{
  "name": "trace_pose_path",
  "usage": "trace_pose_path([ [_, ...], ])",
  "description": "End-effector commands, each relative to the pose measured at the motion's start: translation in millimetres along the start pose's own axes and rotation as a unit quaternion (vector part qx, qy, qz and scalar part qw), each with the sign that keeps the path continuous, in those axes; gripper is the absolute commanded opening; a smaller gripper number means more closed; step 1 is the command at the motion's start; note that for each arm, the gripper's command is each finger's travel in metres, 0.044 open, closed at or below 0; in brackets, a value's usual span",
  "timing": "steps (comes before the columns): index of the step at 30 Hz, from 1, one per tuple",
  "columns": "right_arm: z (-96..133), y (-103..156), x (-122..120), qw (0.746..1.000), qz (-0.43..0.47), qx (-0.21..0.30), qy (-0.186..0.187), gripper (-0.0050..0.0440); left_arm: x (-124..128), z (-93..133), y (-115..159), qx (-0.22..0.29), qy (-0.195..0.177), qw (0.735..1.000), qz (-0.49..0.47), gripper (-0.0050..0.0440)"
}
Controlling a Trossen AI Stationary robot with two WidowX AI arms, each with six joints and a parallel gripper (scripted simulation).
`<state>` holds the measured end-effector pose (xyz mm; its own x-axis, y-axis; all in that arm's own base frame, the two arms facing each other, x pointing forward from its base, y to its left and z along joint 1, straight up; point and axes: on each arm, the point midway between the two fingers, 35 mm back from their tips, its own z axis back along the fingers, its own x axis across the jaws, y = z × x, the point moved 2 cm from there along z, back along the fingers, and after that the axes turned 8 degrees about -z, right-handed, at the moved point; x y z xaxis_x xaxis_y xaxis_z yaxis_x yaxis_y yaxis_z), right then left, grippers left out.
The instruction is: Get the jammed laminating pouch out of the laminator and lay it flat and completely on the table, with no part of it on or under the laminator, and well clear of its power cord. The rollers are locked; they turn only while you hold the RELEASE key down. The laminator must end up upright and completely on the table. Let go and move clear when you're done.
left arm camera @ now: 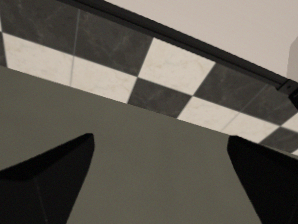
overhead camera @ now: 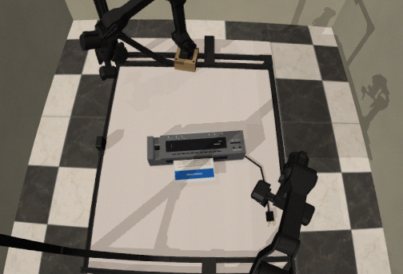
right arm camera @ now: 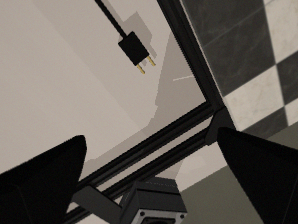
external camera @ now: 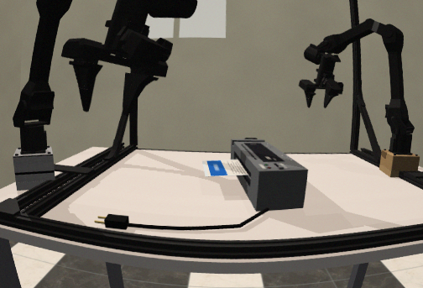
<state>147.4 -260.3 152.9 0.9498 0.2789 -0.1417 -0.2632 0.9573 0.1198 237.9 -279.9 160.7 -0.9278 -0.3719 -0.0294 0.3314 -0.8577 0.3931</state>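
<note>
From above, the pouch [overhead camera: 194, 170] [external camera: 217, 168] juts from the laminator's [overhead camera: 196, 156] [external camera: 280, 189] near side, partly inside. My left end effector [overhead camera: 113, 63] [external camera: 317, 107] [left arm camera: 161, 141] and right end effector [overhead camera: 285, 203] [external camera: 106, 113] [right arm camera: 152, 137] are both open and empty, above the tabletop's [overhead camera: 152, 104] [external camera: 159, 197] [left arm camera: 240, 30] [right arm camera: 60, 75] height.

Between my right gripper [overhead camera: 285, 201] [external camera: 106, 111] [right arm camera: 152, 137] and the laminator [overhead camera: 233, 149] [external camera: 280, 189], I have open air above the table [overhead camera: 136, 220] [external camera: 159, 193] [right arm camera: 55, 85]. The pouch [overhead camera: 194, 174] [external camera: 216, 168] juts from one long side, leaving me room to approach its outer edge and both side edges. Behind that edge, the laminator body blocks a straight pass at table level, though there is room over its top. The cord [overhead camera: 261, 168] [external camera: 185, 227] [right arm camera: 111, 19] and plug [overhead camera: 269, 216] [external camera: 117, 221] [right arm camera: 133, 48] obstruct a low sweep beside the laminator's keyed end. My left gripper [overhead camera: 108, 61] [external camera: 317, 107] [left arm camera: 161, 141] has air around its fingers; the black frame rail [overhead camera: 105, 125] [left arm camera: 190, 40] bounds the table nearby.
</note>
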Motion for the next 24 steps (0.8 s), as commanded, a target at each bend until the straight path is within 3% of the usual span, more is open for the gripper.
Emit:
trace_pose_path([
  [1,8,0,-1,1.000,-0.001,-0.014,-0.004,0.0400,-1,8,5,0.013,0.005,1.000,-0.002,0.0400],
  [17,8,0,-1,1.000,-0.001,-0.014,-0.004,0.0400,-1,8,5,0.013,0.005,1.000,-0.002,0.0400],
  [18,8,1,12,0.999,0.026,-0.019,-0.005,0.0440,-4,14,15,0.035,0.015,0.999,-0.029,0.0440],
  [24,12,21,85,0.980,0.190,-0.049,-0.010,0.0440,-21,60,72,0.143,0.089,0.970,-0.178,0.0440],
])
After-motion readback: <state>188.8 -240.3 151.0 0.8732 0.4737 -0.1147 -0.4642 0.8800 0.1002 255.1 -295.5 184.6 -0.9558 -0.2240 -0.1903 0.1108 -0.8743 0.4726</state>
